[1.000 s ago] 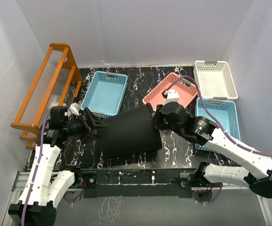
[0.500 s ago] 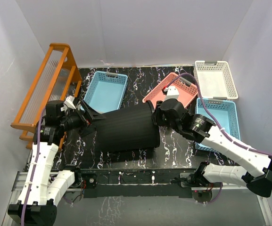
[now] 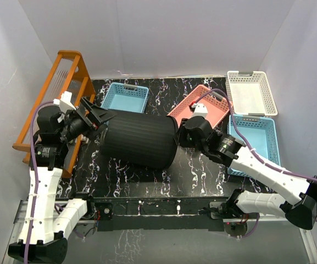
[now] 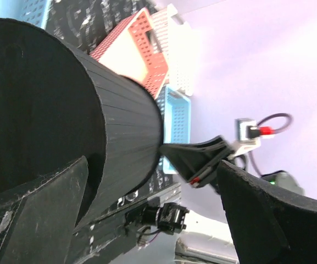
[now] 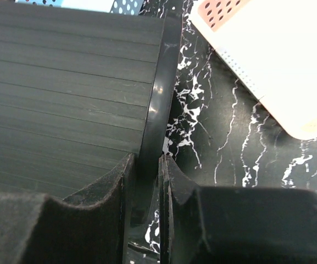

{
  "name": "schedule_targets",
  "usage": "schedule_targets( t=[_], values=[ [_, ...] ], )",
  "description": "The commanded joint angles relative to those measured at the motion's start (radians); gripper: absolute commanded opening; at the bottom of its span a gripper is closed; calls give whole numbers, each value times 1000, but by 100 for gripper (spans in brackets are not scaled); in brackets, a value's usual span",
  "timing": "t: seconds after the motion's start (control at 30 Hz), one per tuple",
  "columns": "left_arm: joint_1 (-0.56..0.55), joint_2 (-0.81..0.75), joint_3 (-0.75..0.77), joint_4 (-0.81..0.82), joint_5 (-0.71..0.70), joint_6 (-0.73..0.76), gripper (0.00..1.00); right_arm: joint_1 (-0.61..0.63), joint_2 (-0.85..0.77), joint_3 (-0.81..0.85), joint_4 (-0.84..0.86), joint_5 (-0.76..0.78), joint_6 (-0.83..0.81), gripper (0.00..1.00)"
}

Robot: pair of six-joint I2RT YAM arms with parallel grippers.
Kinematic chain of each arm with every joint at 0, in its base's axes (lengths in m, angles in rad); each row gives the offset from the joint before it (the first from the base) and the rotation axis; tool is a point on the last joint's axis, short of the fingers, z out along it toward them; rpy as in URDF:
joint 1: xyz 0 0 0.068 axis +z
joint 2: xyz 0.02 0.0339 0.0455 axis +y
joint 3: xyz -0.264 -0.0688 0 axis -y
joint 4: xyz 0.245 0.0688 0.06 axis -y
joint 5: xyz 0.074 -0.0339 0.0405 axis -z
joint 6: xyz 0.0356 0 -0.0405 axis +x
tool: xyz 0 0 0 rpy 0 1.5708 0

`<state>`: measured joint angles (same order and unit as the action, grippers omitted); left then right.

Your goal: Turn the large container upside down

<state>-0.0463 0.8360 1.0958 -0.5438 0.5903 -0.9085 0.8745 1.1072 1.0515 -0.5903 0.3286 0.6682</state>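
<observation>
The large black ribbed bucket (image 3: 142,140) lies on its side across the middle of the table, one end toward each arm. My right gripper (image 3: 181,135) is shut on the smooth rim at the bucket's right end; in the right wrist view its jaws (image 5: 147,159) pinch that rim beside the ribbed wall (image 5: 65,82). My left gripper (image 3: 104,121) is wide open at the bucket's left end. In the left wrist view (image 4: 153,165) one finger (image 4: 37,209) lies over the round dark end face and the other (image 4: 268,220) stands clear of the bucket's side (image 4: 125,121).
An orange slatted rack (image 3: 59,93) stands at the left wall close behind my left arm. A blue basket (image 3: 126,96) sits behind the bucket, a pink basket (image 3: 205,107) behind my right gripper, and a white basket (image 3: 251,93) and another blue basket (image 3: 257,135) at the right.
The bucket has shifted left and toward the back, its left end rising. My left arm has lifted and swung back toward the rack. My right gripper has stayed shut on the rim.
</observation>
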Motion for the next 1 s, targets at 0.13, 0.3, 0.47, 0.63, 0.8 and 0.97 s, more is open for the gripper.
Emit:
schedule_targets(
  t=[0.13, 0.3, 0.47, 0.63, 0.8, 0.97],
  values=[
    [-39, 14, -6, 252, 270, -174, 99, 51, -29, -134, 357, -302, 160, 9],
    [-40, 34, -3, 304, 293, -188, 99, 48, -52, -215, 415, -300, 210, 9],
    [-40, 38, -4, 331, 299, -192, 99, 49, -50, -275, 438, -294, 237, 9],
    [-40, 40, 10, 319, 289, -162, 99, 48, -56, -335, 425, -294, 240, 10],
    [-40, 51, 9, 333, 288, -155, 99, 48, -66, -390, 397, -302, 229, 11],
    [-40, 75, 41, 319, 269, -121, 99, 48, -62, -405, 360, -297, 212, 20]
  ],
)
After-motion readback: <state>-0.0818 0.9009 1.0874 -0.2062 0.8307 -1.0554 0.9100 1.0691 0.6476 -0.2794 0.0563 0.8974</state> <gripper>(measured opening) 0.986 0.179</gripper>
